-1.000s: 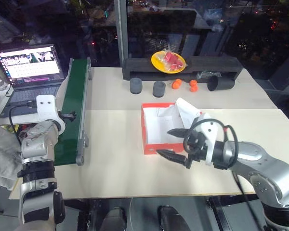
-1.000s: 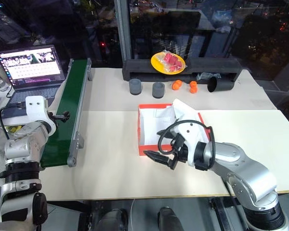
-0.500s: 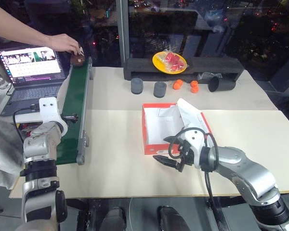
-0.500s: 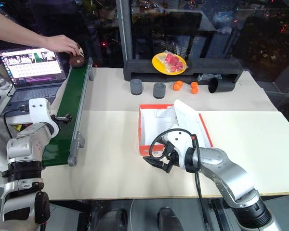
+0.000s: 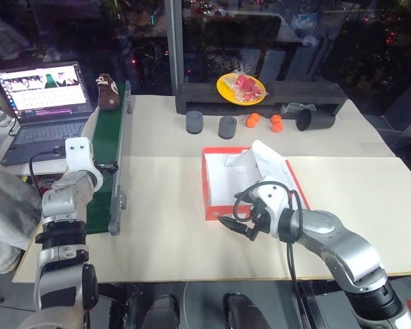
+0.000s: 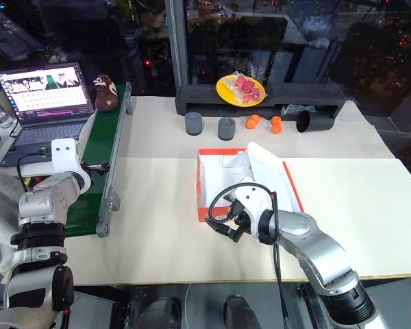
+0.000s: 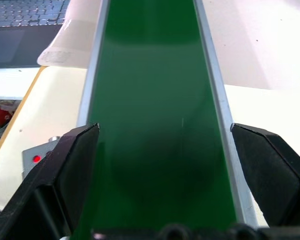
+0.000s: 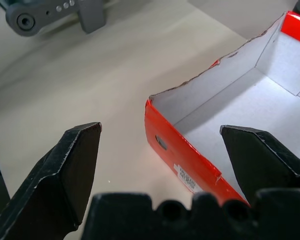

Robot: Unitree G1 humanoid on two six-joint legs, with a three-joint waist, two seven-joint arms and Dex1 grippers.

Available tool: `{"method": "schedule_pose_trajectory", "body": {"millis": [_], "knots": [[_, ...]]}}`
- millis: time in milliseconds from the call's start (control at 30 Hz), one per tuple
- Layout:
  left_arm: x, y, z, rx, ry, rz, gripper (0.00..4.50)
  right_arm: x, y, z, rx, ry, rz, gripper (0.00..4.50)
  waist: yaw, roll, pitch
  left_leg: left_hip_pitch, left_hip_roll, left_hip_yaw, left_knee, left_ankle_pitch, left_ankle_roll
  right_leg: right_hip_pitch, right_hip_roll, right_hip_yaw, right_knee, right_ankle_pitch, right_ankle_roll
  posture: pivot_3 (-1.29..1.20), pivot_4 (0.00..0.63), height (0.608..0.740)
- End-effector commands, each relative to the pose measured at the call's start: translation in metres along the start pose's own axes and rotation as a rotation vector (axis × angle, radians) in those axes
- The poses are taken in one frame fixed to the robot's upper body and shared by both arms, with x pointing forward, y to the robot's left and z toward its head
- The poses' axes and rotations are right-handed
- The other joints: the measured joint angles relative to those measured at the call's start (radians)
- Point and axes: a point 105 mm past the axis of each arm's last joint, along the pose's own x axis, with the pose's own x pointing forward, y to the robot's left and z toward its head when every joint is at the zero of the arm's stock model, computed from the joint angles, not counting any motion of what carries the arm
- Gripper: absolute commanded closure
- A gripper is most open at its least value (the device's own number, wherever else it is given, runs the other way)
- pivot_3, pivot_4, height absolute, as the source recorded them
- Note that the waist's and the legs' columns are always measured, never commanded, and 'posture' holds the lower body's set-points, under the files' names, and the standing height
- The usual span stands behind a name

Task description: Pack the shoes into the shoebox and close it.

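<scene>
Lying open, shoebox (image 5: 227, 179), lid (image 5: 270, 163) partly hidden; shoe (image 5: 107, 92) at 10 o'clock on conveyor (image 5: 106, 151); right gripper (image 5: 238, 221) and left gripper (image 7: 162, 165) spread, empty.

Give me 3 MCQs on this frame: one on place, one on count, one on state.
1. Where is the brown shoe?
A. inside the shoebox
B. at the far end of the green conveyor belt
C. on the yellow plate

2. How many dark grey foam cylinders stand upright beside the orange pieces?
A. two
B. four
C. none

3. What state is the shoebox in?
A. closed
B. open and empty
C. open, one shoe inside

Answers:
1 B: the shoe sits on the green conveyor belt, next to the laptop.
2 A: one foam cylinder and a second stand in front of the black foam tray.
3 B: the lid is folded back and the white inside is bare; the right gripper, fingers apart, hovers at its near corner.
</scene>
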Motion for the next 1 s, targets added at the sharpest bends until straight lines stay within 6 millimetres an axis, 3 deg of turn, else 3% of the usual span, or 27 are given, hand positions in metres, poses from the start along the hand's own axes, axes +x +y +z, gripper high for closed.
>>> {"method": "schedule_pose_trajectory", "body": {"millis": [33,500,867,1000], "knots": [[-0.002,0.001,0.025,0.014,-0.073,0.004,0.00,-0.001,-0.008,0.004,-0.017,-0.019,-0.054,0.01,0.000,0.000,0.000,0.000,0.000,0.000,0.000,0.000,0.000,0.000,0.000,0.000,0.000,0.000,0.000,0.00,0.150,0.740],[-0.009,0.005,0.043,0.071,0.058,0.012,0.00,0.005,-0.010,0.006,0.010,-0.031,-0.086,0.01,-0.001,0.000,0.000,0.000,0.000,0.000,0.000,0.000,0.000,0.000,0.000,0.000,0.001,0.000,0.000,0.00,0.150,0.740],[-0.011,0.006,0.058,0.049,0.011,0.030,0.00,0.006,-0.013,0.005,0.019,-0.031,-0.104,0.01,-0.001,0.000,0.000,0.000,0.000,0.000,0.000,0.000,0.000,0.000,0.000,0.000,0.001,0.000,0.000,0.00,0.150,0.740],[-0.014,0.014,0.072,0.034,-0.039,0.068,0.00,0.006,-0.014,0.004,0.024,-0.027,-0.109,0.01,-0.001,0.000,0.000,0.000,0.000,0.000,0.000,0.000,0.000,0.000,0.001,0.000,0.001,0.000,0.000,0.00,0.150,0.740]]}}
